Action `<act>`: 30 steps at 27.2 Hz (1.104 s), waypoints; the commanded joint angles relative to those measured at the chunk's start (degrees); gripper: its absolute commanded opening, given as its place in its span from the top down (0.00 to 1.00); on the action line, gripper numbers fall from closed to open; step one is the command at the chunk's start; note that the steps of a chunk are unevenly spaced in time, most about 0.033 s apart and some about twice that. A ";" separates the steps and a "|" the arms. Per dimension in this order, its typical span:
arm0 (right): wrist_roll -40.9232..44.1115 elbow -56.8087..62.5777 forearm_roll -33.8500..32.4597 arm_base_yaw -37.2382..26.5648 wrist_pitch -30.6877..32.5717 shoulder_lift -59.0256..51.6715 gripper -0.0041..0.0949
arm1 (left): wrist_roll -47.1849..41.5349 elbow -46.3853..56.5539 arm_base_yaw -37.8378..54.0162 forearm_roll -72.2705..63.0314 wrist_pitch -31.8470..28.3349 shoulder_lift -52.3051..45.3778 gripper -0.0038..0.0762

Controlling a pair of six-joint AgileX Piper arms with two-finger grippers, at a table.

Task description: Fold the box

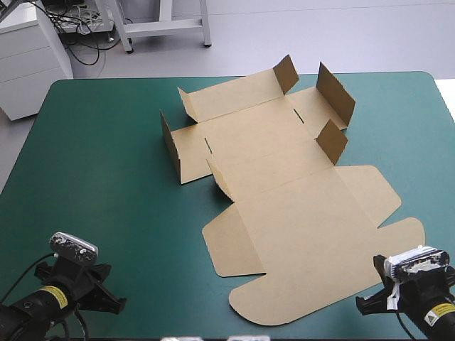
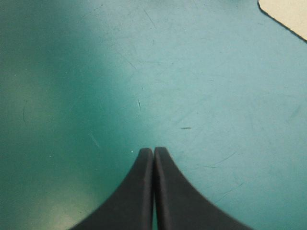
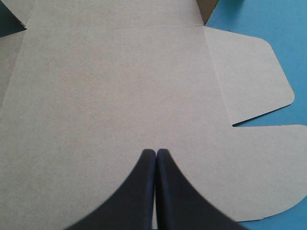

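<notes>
Mostly flat, the box (image 1: 291, 213) rests on the teal-green cover (image 1: 99, 177).

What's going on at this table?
A two-armed robot is set to fold a brown box, a cut sheet lying mostly flat on the teal-green cover with a few flaps raised at its far end. Neither tool holds it: the left tool is shut over bare cover, the right tool shut over the box's near end.

The table (image 1: 85, 163) wears a teal-green cover marked with fine scratches. Beyond its far edge runs a pale grey floor (image 1: 298, 35). At eleven o'clock stands a white drawer cabinet (image 1: 28, 64). Nearer twelve are white frame legs (image 1: 165, 27) and loose dark cables (image 1: 84, 44). The light is soft and even.
</notes>
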 commanded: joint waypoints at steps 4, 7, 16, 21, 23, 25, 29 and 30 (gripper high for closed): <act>-0.50 -1.36 0.57 0.22 -3.49 0.67 0.98 | -0.59 -1.36 -0.25 -0.37 -3.21 0.51 0.99; -0.50 -1.36 0.57 0.22 -3.49 0.67 0.98 | -0.59 -1.36 -0.25 -0.37 -3.21 0.51 0.99; -0.50 -1.47 0.34 0.22 -4.01 0.67 0.98 | -0.59 -1.36 -0.25 -0.37 -3.21 0.51 0.99; -0.50 -2.44 0.34 0.22 -6.03 0.77 0.98 | -0.59 -1.36 -0.25 -0.37 -3.21 0.51 0.99; -0.50 -4.65 -0.39 0.22 -6.13 1.50 0.98 | -0.59 -1.36 -0.25 -0.37 -3.21 0.51 0.99; -0.50 -7.99 -3.57 0.22 -6.13 4.13 0.98 | -0.59 -1.36 -0.25 -0.37 -3.21 0.51 0.99; -0.30 -14.77 -5.52 0.22 -5.94 11.41 0.98 | -0.59 -1.36 -0.25 -0.37 -3.21 0.51 0.99; -0.30 -15.86 -5.52 0.22 -5.94 12.88 0.98 | -0.59 -1.36 -0.25 -0.37 -3.21 0.51 0.99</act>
